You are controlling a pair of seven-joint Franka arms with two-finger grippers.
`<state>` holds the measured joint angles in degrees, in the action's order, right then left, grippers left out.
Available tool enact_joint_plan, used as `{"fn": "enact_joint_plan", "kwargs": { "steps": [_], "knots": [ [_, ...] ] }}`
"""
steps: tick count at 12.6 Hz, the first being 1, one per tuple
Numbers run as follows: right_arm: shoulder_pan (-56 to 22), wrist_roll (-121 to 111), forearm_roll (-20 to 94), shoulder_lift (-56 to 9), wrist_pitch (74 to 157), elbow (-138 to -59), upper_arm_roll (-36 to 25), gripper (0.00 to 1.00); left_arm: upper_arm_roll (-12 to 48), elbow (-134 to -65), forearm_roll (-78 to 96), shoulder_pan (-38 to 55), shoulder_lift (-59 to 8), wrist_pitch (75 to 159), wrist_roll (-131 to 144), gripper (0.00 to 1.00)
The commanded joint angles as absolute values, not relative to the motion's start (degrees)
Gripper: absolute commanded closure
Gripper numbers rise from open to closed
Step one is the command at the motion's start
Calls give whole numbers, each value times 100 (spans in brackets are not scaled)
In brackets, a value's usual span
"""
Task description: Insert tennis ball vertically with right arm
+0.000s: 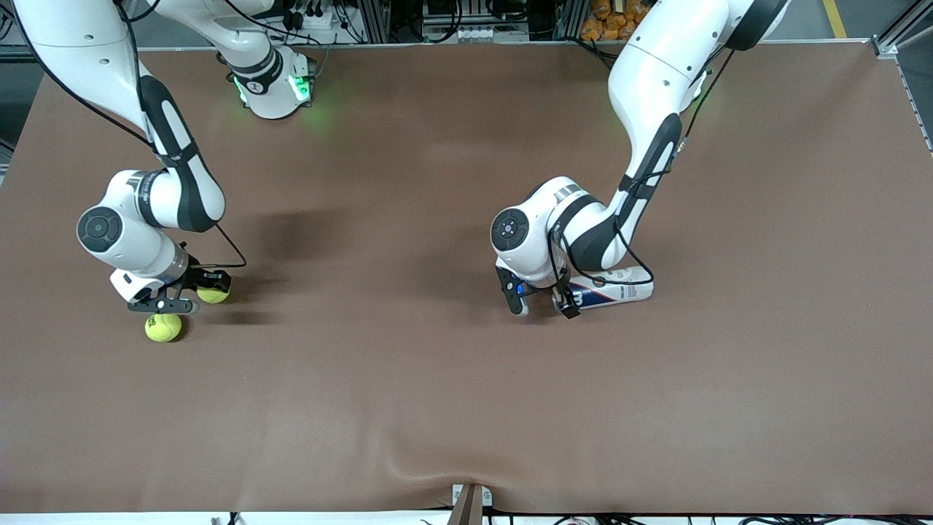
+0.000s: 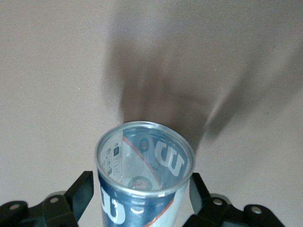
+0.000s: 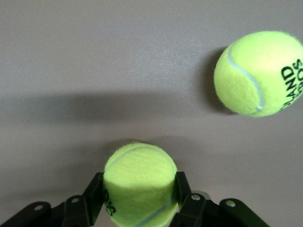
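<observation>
My right gripper (image 1: 198,293) is low over the table at the right arm's end, shut on a yellow tennis ball (image 1: 214,295). In the right wrist view the fingers (image 3: 94,191) press both sides of that ball (image 3: 139,182). A second tennis ball (image 1: 163,327) with black lettering lies loose on the table beside it, nearer the front camera; it also shows in the right wrist view (image 3: 258,73). My left gripper (image 1: 541,305) is low at the table's middle, open around the open end of a clear tennis ball can (image 1: 612,293) lying on its side. In the left wrist view the can (image 2: 142,165) sits between the fingers (image 2: 83,189), with a small gap on one side.
The brown mat (image 1: 466,408) covers the whole table, with a ripple at its front edge by a small bracket (image 1: 470,499). Both arm bases stand along the edge farthest from the front camera.
</observation>
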<state>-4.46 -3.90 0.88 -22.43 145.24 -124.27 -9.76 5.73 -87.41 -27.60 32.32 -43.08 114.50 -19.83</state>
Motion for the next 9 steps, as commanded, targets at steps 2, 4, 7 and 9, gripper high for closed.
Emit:
{"fn": "enact_joint_plan", "kwargs": {
  "steps": [2,4,7,9],
  "knots": [
    [-448,-431,141,-2136,14440,-12454,-967,37,571,-8798,-2848,3190,-4254,11408,-2048,8],
    [-448,-439,141,-2145,14458,-12454,-967,36,571,-8807,-2848,3182,-4280,11496,-2039,8],
    [-448,-439,141,-2153,14458,-12454,-967,48,571,-8842,-2839,3155,-4324,11645,-2039,10],
    [-448,-431,141,-2110,14379,-12419,-958,57,571,-8842,-2848,3155,-4333,11646,-2048,13]
  ]
}}
